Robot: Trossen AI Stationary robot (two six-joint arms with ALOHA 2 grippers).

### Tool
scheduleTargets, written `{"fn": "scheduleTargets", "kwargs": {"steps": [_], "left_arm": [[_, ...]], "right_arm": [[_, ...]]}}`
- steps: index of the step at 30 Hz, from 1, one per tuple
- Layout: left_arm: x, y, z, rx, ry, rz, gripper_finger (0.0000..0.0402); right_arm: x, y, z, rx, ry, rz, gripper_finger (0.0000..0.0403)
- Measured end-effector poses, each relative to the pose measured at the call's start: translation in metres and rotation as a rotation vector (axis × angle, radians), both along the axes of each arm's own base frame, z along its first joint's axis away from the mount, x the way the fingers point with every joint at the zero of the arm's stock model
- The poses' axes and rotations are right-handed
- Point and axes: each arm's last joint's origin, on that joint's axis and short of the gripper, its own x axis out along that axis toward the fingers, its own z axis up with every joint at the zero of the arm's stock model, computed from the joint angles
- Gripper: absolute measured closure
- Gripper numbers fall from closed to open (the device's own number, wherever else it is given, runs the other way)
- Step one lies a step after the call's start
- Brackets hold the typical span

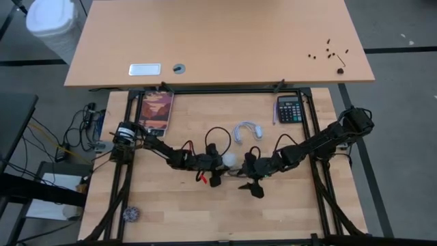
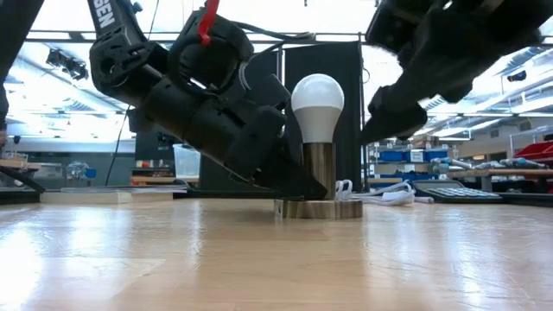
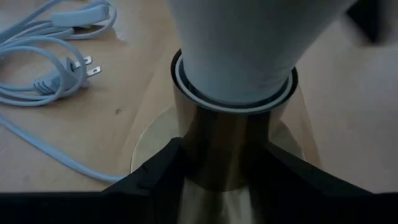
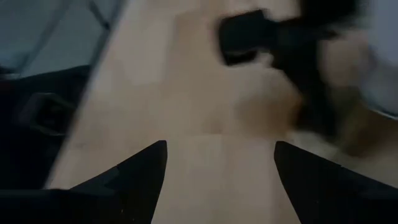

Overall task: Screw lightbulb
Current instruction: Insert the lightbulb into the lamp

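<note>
The white lightbulb [image 2: 317, 97] stands upright in the silvery socket [image 2: 319, 171], whose round base disc [image 2: 321, 208] lies flat on the wooden table. My left gripper [image 3: 225, 165] comes in from the table's left and is shut on the socket's stem below the bulb. My right gripper [image 1: 251, 179] hangs open just right of the bulb and a little toward the near edge, above the table, with only bare wood between its fingers [image 4: 140, 171]. In the low view it [image 2: 386, 121] shows beside the bulb, apart from it. My left gripper pinches the socket's upright metal stem [image 3: 221, 146] between its two fingers [image 3: 163, 163], one on each side, just below the collar where the bulb sits. The fingers come slanting down from the table's left. The socket stays upright, its base disc [image 3: 149, 140] on the table.
The socket's white cord and plug [image 3: 53, 81] lie coiled on the table behind the socket [image 1: 247, 131]. A calculator [image 1: 290, 109] lies at the far right and a picture-covered book [image 1: 156, 113] at the far left. A small round object [image 1: 131, 214] sits near the front left corner.
</note>
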Motion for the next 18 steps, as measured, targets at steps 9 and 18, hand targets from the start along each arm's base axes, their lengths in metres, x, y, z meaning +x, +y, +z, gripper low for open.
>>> {"fn": "scheduleTargets", "kwargs": {"steps": [9, 18], "left_arm": [[0.000, 0.000, 0.000, 0.001, 0.004, -0.001, 0.0203], [0.000, 0.000, 0.000, -0.002, -0.007, -0.007, 0.0203]], "right_arm": [[-0.006, -0.007, 0.005, -0.082, 0.014, -0.093, 0.0096], [0.001, -0.026, 0.010, -0.212, -0.060, -0.212, 0.0096]]}}
